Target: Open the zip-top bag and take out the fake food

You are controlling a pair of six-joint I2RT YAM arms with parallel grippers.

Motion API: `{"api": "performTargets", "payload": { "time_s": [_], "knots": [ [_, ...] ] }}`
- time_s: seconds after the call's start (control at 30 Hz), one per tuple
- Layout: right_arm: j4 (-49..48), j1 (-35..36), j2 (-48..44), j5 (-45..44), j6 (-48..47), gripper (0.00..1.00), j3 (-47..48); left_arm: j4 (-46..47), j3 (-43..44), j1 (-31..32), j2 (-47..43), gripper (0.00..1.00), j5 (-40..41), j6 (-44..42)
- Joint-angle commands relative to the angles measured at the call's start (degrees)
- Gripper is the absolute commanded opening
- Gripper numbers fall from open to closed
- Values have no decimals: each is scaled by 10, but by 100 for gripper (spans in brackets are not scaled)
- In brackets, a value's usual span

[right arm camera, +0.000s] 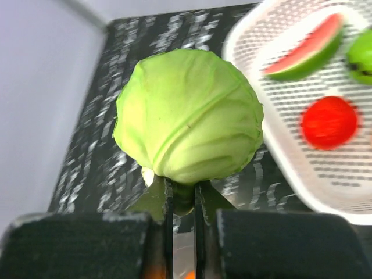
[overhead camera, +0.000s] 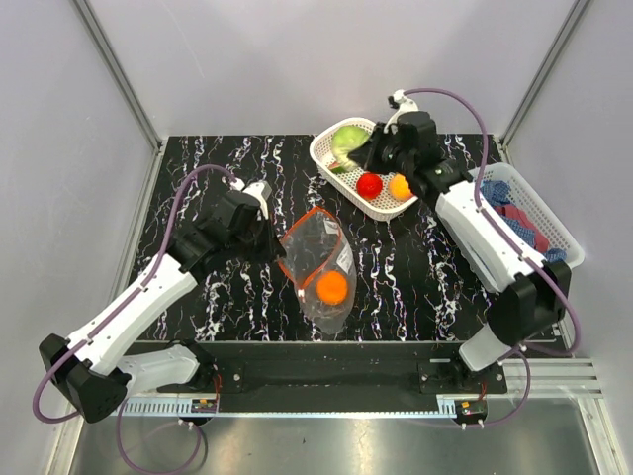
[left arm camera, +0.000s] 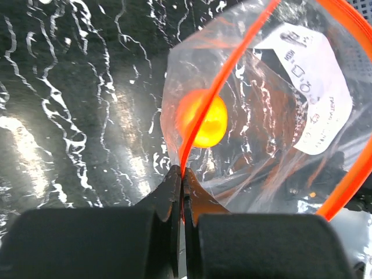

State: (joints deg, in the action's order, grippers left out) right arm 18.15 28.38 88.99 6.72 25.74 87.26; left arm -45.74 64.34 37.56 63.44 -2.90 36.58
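The clear zip-top bag (overhead camera: 321,262) with an orange-red zip strip (left arm camera: 224,81) lies open at the table's middle, an orange ball (overhead camera: 332,287) inside it; the ball also shows in the left wrist view (left arm camera: 202,118). My left gripper (overhead camera: 267,237) is shut on the bag's zip edge (left arm camera: 182,174). My right gripper (overhead camera: 364,150) is shut on the stem of the pale green cabbage (right arm camera: 187,116) and holds it over the left end of the white basket (overhead camera: 341,186). In that basket lie a red tomato (overhead camera: 370,185), an orange ball (overhead camera: 400,187) and a watermelon slice (right arm camera: 302,49).
A second white basket (overhead camera: 554,213) with blue and red cloths (overhead camera: 519,223) stands at the right edge. A dark green fruit (right arm camera: 361,52) lies in the food basket. Grey walls enclose the black marbled table (overhead camera: 198,168).
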Motion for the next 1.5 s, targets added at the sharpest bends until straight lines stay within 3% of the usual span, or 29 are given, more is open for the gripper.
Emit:
{"api": "performTargets", "payload": {
  "time_s": [0.0, 0.27, 0.43, 0.47, 0.5, 0.63, 0.67, 0.97, 1.23, 1.47],
  "knots": [
    [33, -46, 50, -14, -43, 0, 58, -10, 54, 1, -12, 0, 54, -34],
    [49, -97, 193, -4, -103, 6, 125, -23, 83, -2, 8, 0, 55, -64],
    [58, -99, 292, 20, -126, 16, 190, -23, 94, -5, 40, 0, 33, -88],
    [64, -99, 304, 22, -129, 21, 212, -23, 98, -6, 43, 0, 32, -92],
    [70, -99, 324, 22, -132, 37, 224, -23, 101, -6, 47, 0, 32, -95],
    [97, -98, 342, 22, -125, 76, 260, -29, 112, -9, 54, 0, 19, -103],
    [101, -99, 342, 22, -121, 79, 267, -30, 112, -10, 53, 0, 20, -103],
    [222, -93, 267, 30, -91, 86, 278, -27, 115, -15, 59, 0, -1, -77],
    [244, -56, 64, 117, -97, 84, 142, -26, 146, -18, 94, 0, -32, -69],
    [243, 53, -50, 145, -54, 77, 71, -2, 143, -17, 108, 0, -52, -43]
  ]
}}
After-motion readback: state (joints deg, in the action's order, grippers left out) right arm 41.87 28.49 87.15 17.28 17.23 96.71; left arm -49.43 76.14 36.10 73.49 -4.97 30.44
